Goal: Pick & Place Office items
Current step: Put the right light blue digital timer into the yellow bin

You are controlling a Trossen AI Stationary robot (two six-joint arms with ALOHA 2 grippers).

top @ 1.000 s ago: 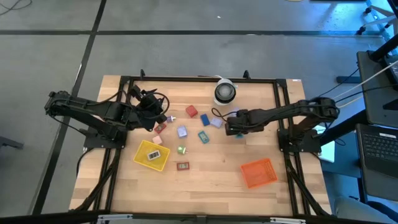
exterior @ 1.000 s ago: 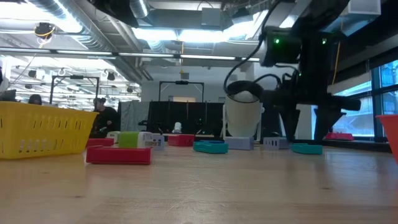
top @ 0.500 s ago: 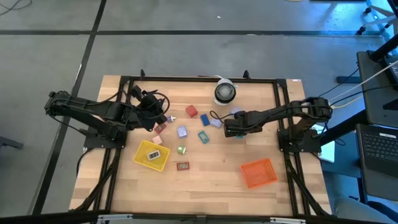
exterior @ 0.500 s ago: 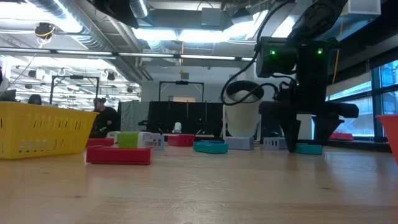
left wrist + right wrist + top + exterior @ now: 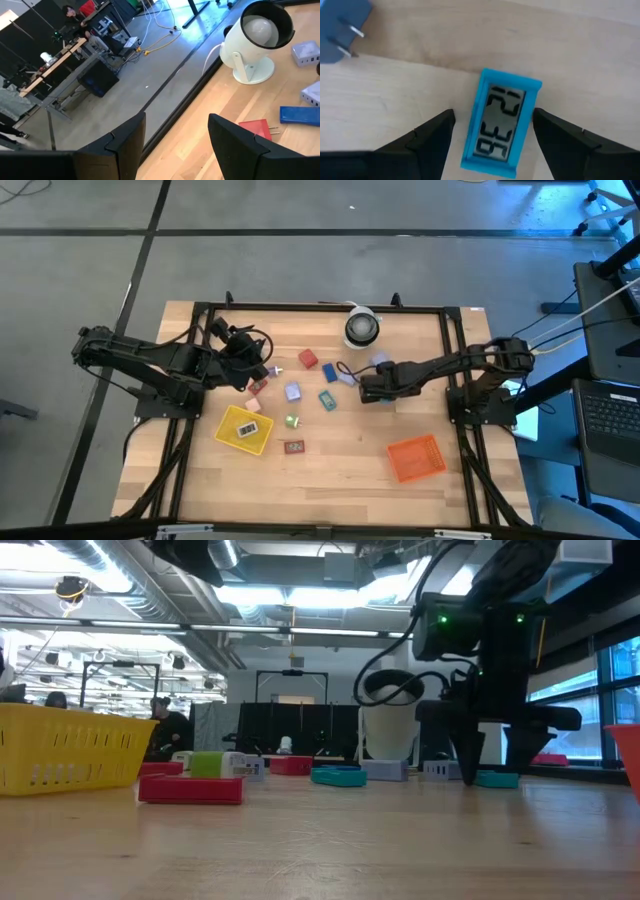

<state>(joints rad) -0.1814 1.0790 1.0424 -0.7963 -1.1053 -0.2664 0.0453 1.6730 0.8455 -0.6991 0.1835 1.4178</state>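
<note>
The office items lie scattered mid-table: a red piece [image 5: 308, 360], a blue one [image 5: 329, 372], a lavender one [image 5: 292, 392], a teal one [image 5: 327, 399] and others. My right gripper [image 5: 494, 117] points down, open, over a flat blue-teal piece with a number display [image 5: 502, 122], which lies flat on the wood. One finger stands on each long side of it, with a gap on both. In the low view this piece [image 5: 497, 779] shows between the fingers. My left gripper [image 5: 175, 125] waits open above the table's left part [image 5: 262, 370].
A yellow tray [image 5: 243, 429] holding one piece sits at the near left. An orange tray [image 5: 415, 457] is at the near right. The white lamp [image 5: 361, 329] stands by the far edge. A blue plug piece [image 5: 335, 35] lies close to the right gripper.
My right gripper has sunk a little toward the table around the blue-teal piece and shifted slightly toward the table's near edge. The piece has stayed where it was.
</note>
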